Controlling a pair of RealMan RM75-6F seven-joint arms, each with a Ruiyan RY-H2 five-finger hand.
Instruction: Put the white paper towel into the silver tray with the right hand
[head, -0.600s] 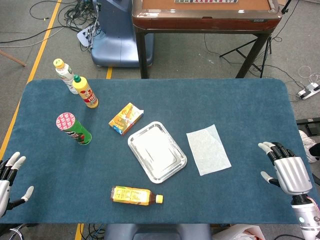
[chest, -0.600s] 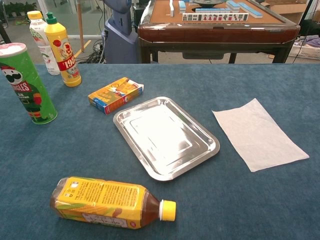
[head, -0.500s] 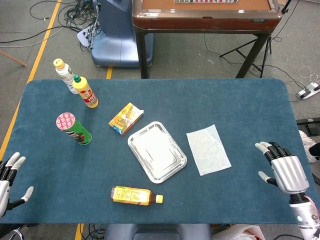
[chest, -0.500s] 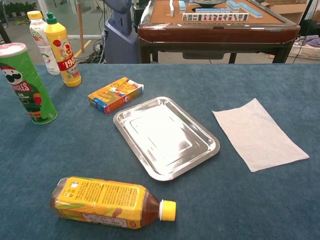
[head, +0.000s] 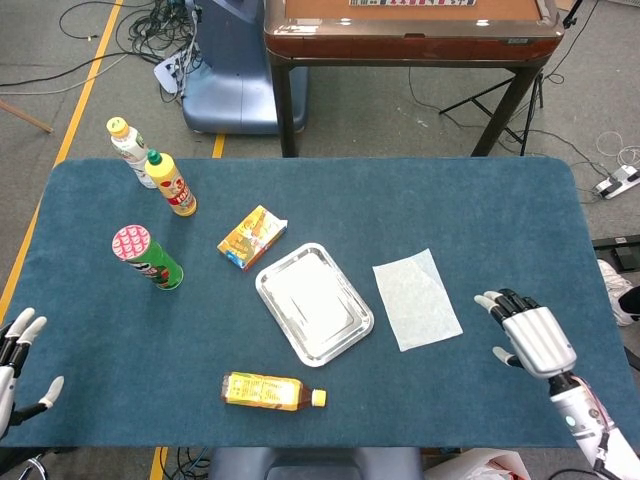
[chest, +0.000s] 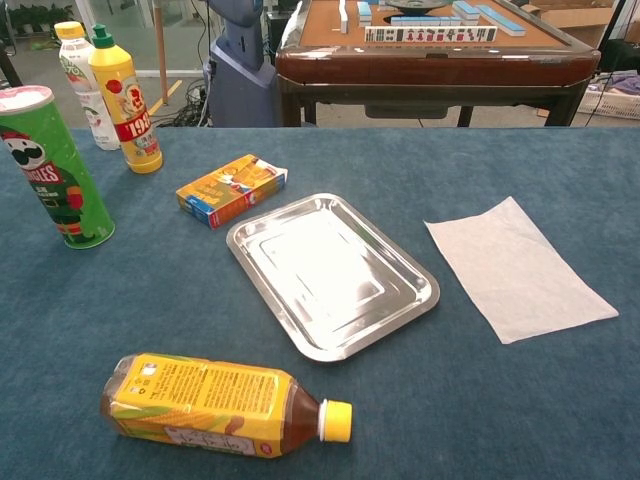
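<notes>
Since the earlier frame my right hand has slid in from the table's right edge toward the sheet, while everything on the blue felt-covered table has stayed put. My left hand sits at the near left corner, fingers spread and holding nothing. Moving rightward, I pass the green cardboard crisp tube, the rigid shallow silver metal tray with its rolled rim and glossy floor, then the thin white paper towel, lying flat just right of the tray and apart from it. I judge it nearly weightless, limp and easily crumpled, clinging to the nap, so I'd pinch a free corner or scrunch the middle. Further right, my right hand hovers near it, fingers apart and empty.
</notes>
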